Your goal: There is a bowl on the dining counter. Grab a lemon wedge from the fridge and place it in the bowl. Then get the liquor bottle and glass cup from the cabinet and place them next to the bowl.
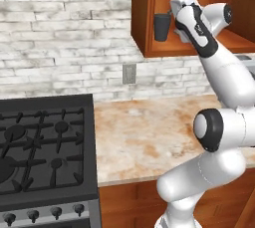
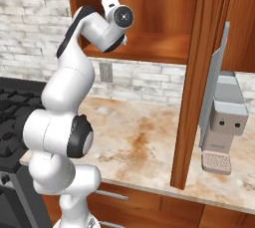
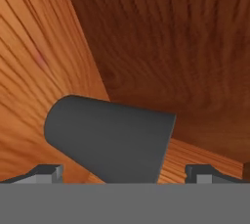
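The glass cup (image 1: 162, 27) is a dark grey tapered tumbler standing at the left end of the open wooden cabinet's lower shelf (image 1: 169, 50). My gripper (image 1: 171, 22) reaches into the cabinet from the right, level with the cup and right beside it. In the hand view the cup (image 3: 110, 137) appears tipped sideways because the hand is rolled. It lies just beyond my two fingertips (image 3: 49, 171), which stand wide apart with nothing in the gap. My gripper (image 3: 124, 176) is open, and the pads do not press the cup.
Below the cabinet runs a marbled stone counter (image 1: 149, 137), with a black gas stove (image 1: 45, 147) to its left. The cabinet's open door (image 2: 199, 82) hangs edge-on at the right, beside a grey coffee machine (image 2: 224, 122). A wall socket (image 1: 129, 74) sits on the brick backsplash.
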{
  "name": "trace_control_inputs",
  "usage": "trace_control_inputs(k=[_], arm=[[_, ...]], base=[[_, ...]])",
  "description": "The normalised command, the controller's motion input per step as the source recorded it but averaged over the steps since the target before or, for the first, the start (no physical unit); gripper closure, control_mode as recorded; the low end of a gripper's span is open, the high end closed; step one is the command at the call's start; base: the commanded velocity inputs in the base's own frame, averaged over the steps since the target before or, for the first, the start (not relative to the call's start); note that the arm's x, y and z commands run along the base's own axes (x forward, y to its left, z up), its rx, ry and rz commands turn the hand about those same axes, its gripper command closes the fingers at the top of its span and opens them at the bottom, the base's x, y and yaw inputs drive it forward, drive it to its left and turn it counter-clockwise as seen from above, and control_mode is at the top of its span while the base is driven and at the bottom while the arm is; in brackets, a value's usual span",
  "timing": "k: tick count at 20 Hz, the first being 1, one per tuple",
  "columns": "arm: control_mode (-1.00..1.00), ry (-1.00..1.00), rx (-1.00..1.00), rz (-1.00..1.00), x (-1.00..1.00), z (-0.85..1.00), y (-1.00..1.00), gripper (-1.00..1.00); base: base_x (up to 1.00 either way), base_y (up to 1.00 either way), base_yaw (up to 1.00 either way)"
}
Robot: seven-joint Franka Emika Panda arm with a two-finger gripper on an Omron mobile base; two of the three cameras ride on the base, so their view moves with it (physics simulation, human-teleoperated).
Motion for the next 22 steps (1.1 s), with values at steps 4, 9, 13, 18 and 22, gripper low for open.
trace_control_inputs(k=[4, 9, 13, 18, 22], arm=[[-1.0, 0.0, 0.0, 0.0, 0.2, 0.0, 0.03, -1.0], [-1.0, 0.0, 0.0, 0.0, 0.19, 0.0, 0.04, -1.0], [-1.0, 0.0, 0.0, 0.0, 0.18, 0.0, 0.05, -1.0], [-1.0, 0.0, 0.0, 0.0, 0.18, 0.0, 0.05, -1.0], [-1.0, 0.01, 0.0, 0.0, 0.07, -0.04, 0.1, -1.0]], base=[[0.0, 0.0, 0.0], [0.0, 0.0, 0.0], [0.0, 0.0, 0.0], [0.0, 0.0, 0.0], [0.0, 0.0, 0.0]])
